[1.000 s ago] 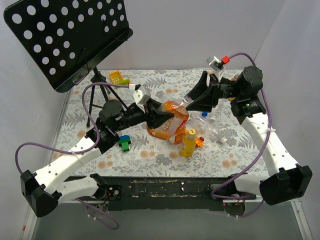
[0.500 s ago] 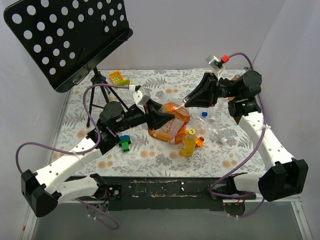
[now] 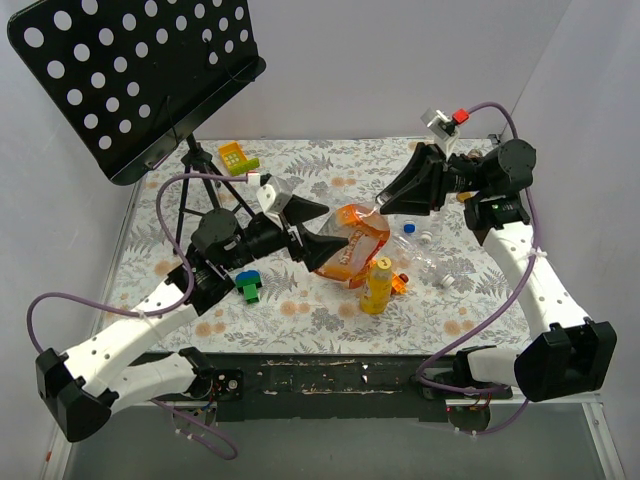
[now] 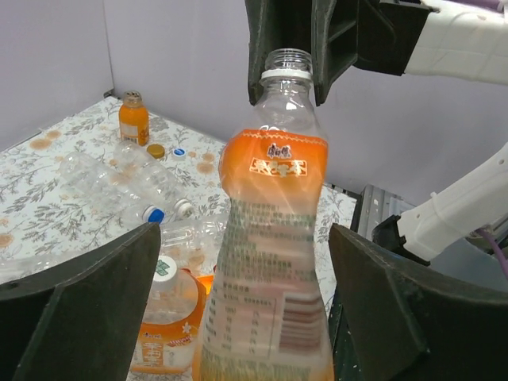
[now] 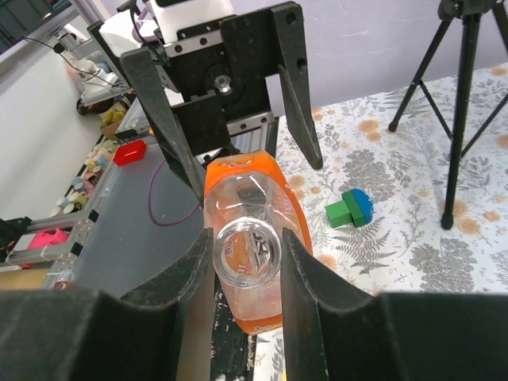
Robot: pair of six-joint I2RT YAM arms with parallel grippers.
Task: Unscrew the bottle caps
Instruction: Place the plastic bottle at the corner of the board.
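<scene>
An orange-labelled clear bottle [image 3: 352, 248] leans over the middle of the table. Its neck [image 4: 287, 62] is bare, with no cap on it. My right gripper [image 3: 380, 207] is shut on that neck, and the open mouth [image 5: 248, 252] sits between its fingers [image 5: 305, 286]. My left gripper [image 3: 338, 223] stands open, its fingers [image 4: 87, 294] wide apart on either side of the bottle's body [image 4: 270, 262] without touching it. A yellow bottle [image 3: 377, 287] with a yellow cap [image 3: 381, 263] stands upright in front. Another orange bottle carries a white cap [image 4: 164, 267].
Crushed clear bottles [image 3: 432, 262], one with a blue cap [image 4: 155, 214], lie to the right. A small orange bottle [image 4: 133, 119] and a loose yellow cap [image 4: 156, 150] sit at the back. A green-and-blue block [image 3: 247, 287] lies left of centre. A music stand [image 3: 140, 70] rises at the back left.
My left gripper has opened and let go of the orange bottle, drawing back a little. My right gripper has closed on the bottle's neck and moved slightly right.
</scene>
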